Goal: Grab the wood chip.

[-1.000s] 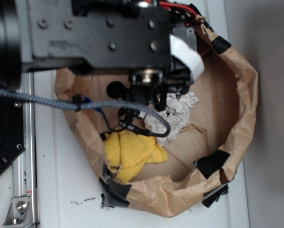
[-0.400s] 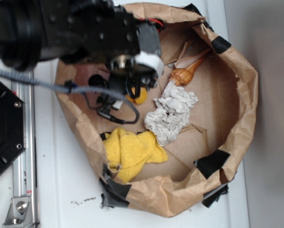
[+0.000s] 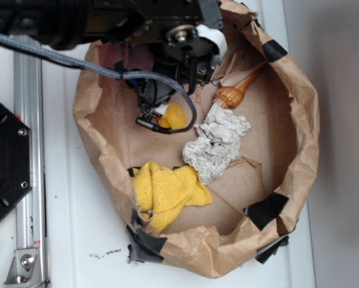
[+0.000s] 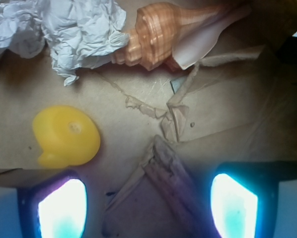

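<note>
The arm has moved up to the far rim of the paper bag (image 3: 299, 126), uncovering the yellow piece (image 4: 66, 135). Its fingers (image 4: 61, 208) stand apart, with the wood chip (image 4: 171, 181) lying between them.

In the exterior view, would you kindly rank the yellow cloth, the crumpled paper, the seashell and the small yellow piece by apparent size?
1. Yellow cloth and crumpled paper: too alike to rank.
2. Seashell.
3. Small yellow piece, partly hidden by a cable.
</note>
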